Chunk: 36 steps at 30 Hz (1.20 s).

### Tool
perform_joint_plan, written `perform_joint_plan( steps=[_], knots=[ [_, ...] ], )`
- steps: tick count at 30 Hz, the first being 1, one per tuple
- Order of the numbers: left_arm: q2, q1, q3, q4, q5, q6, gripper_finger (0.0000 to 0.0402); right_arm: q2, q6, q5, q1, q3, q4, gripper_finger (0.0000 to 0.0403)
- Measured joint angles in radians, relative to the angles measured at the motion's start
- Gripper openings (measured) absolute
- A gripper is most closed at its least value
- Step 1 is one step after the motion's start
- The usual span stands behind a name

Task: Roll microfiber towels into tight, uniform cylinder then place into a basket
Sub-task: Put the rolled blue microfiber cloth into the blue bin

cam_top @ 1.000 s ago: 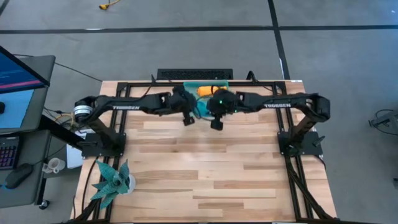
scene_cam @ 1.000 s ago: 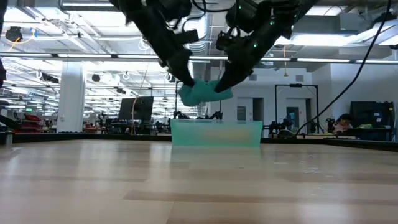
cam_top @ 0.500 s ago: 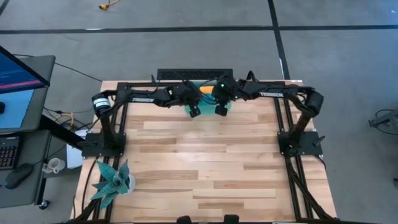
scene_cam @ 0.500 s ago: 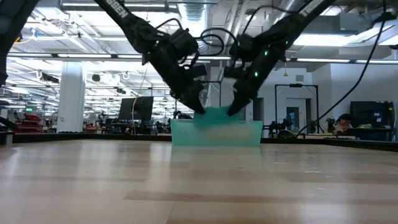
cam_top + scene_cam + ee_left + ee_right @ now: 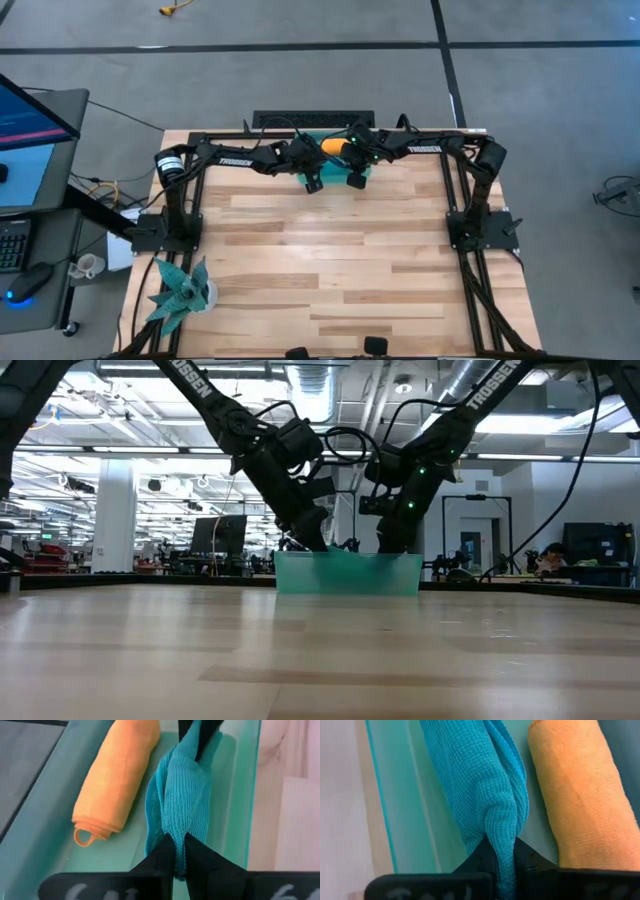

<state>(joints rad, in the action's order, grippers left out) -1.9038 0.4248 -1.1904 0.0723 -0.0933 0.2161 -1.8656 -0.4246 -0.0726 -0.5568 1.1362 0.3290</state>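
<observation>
Wrist views give the detail the others lack. Left wrist: left gripper (image 5: 179, 855) pinched together on one end of the teal towel (image 5: 182, 800), a loosely rolled cloth with a fine waffle weave, lying inside the basket (image 5: 45, 845). Right wrist: right gripper (image 5: 502, 857) clamped on the other end of the same towel. Orange towel (image 5: 580, 795) lies just beside it in the basket, rolled into a plump, fleecy cylinder with a small hanging loop at one end (image 5: 84, 836).

Low view: both arms slope down from above and meet at the basket (image 5: 347, 573), fingertips dipped below its rim; translucent sea-green plastic, low walls, towels not distinguishable through it.

High view: both arms stretched inward along the far edge of the wooden table (image 5: 320, 270), wrists nearly touching over the basket; only a sliver of orange shows between them. A spiky teal plant (image 5: 180, 290) sits at the near left corner.
</observation>
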Motion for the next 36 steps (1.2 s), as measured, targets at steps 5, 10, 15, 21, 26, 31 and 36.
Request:
perform_joint_plan(
  steps=[5,10,15,21,26,31,36],
  knots=[
    [0.0,-0.001,0.0,0.005,-0.002,0.009,0.0034,0.0,-0.002,0.003,0.0,0.0,0.004,0.0028],
    [0.0,0.0,0.001,0.016,-0.013,0.008,0.0084,-0.002,-0.002,0.025,-0.003,-0.002,0.023,0.0033],
    [0.008,0.0,-0.001,0.024,-0.04,-0.029,0.0125,-0.002,-0.002,0.022,-0.004,-0.002,0.042,0.0032],
    [0.062,0.0,-0.073,0.143,-0.083,-0.025,0.0135,-0.002,-0.002,0.026,-0.002,-0.002,0.066,0.0047],
    [0.163,-0.001,-0.124,0.255,-0.098,-0.018,0.0135,-0.002,0.014,0.027,0.0,0.005,0.074,0.0087],
    [0.275,-0.012,-0.126,0.323,-0.096,-0.029,0.0135,-0.002,0.038,0.035,-0.001,0.032,0.099,0.0148],
    [0.372,-0.02,-0.117,0.407,-0.102,-0.044,0.0135,-0.001,0.052,0.037,0.001,0.088,0.198,0.0213]
  ],
)
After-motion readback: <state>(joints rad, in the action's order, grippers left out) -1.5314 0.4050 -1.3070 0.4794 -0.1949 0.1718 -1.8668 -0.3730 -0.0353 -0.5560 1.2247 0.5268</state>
